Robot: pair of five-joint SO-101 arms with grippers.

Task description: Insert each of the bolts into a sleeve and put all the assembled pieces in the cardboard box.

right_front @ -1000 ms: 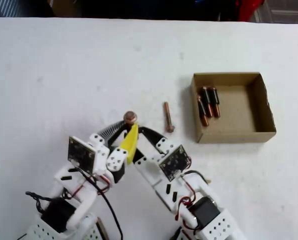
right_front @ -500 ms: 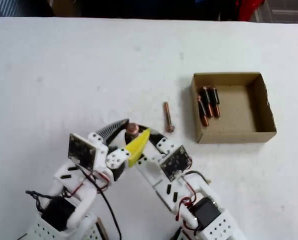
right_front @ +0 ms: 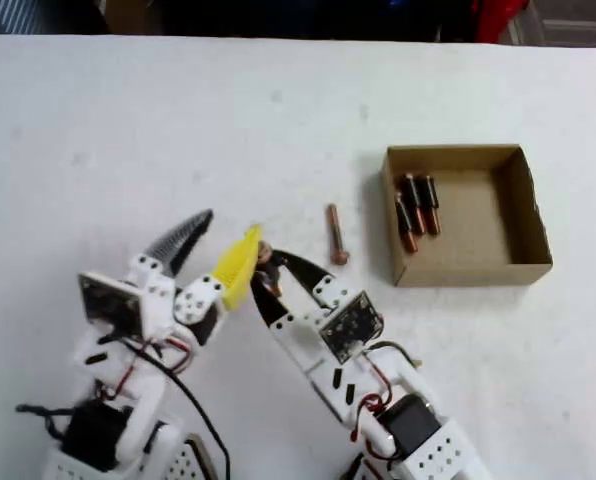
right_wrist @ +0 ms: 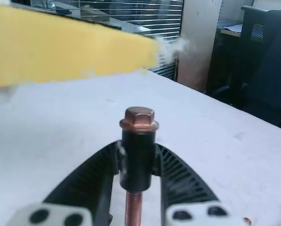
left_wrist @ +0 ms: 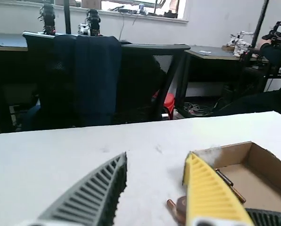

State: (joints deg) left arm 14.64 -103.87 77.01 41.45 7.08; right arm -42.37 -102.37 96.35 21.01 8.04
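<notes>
My right gripper (right_front: 268,268) is shut on an assembled piece (right_wrist: 137,157): a copper bolt with its hex head (right_wrist: 139,117) on top of a black sleeve, held upright between the black fingers. To its left, my left gripper (right_front: 210,250) stands open, its grey finger (left_wrist: 93,193) and yellow finger (left_wrist: 206,193) spread with nothing between them. The yellow finger (right_wrist: 70,47) hangs close by the held piece. A loose copper bolt (right_front: 334,235) lies on the table between the grippers and the cardboard box (right_front: 533,215). Three assembled pieces (right_front: 416,212) lie in the box along its left wall.
The white table (right_front: 178,120) stretches bare to the back and left. The box's right half (right_front: 488,215) holds nothing. Both arms' bodies crowd the near edge. Chairs and desks stand beyond the table's far edge (left_wrist: 60,129).
My left gripper has let go of the bolt, opened wide and drawn back to the left. The right gripper keeps the sleeve with the bolt in it, nearly in place.
</notes>
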